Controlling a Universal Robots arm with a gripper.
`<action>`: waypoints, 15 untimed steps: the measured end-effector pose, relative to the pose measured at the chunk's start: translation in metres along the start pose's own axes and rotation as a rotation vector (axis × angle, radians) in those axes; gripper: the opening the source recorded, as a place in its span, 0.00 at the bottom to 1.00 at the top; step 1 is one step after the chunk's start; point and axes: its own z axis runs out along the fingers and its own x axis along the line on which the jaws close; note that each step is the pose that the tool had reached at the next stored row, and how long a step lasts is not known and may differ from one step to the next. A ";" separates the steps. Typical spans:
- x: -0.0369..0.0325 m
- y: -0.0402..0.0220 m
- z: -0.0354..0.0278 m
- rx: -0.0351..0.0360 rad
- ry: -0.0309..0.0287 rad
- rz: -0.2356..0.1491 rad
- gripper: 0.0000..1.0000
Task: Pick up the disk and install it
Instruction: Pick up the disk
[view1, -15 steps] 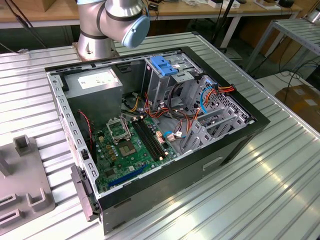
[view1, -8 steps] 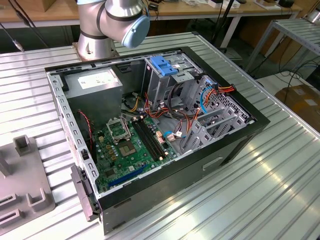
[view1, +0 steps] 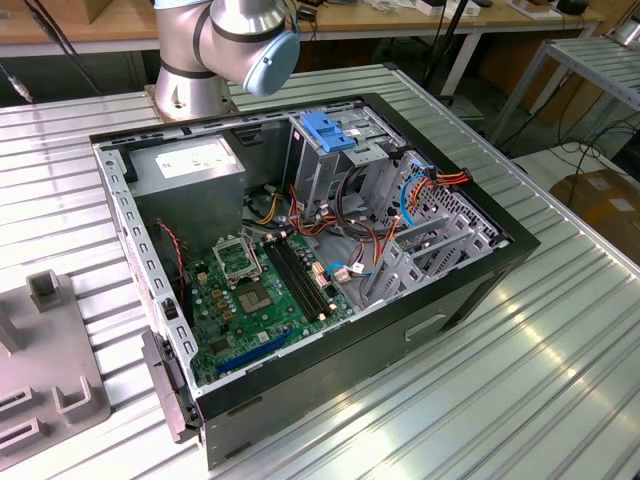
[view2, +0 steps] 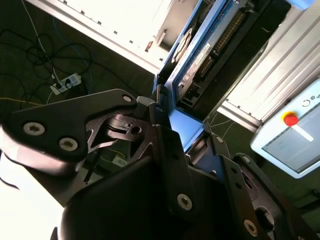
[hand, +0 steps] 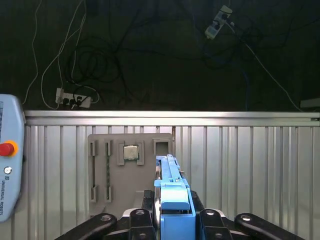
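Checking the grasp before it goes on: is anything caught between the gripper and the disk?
Nothing visible is. In the first wrist view the gripper is shut on the disk, with the disk's blue rail clamped directly in the jaws. Beyond it lies a grey fixture plate on the slatted table.

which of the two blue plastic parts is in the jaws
The one on the disk, clamped in the jaws; the other blue piece sits atop the drive cage.
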 end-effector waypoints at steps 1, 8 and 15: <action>0.0000 0.0000 -0.0028 -0.0003 0.0000 0.000 0.37; -0.0002 0.0001 -0.0216 -0.0019 0.0000 0.000 0.37; -0.0003 0.0001 -0.0361 -0.0038 -0.0021 0.000 0.37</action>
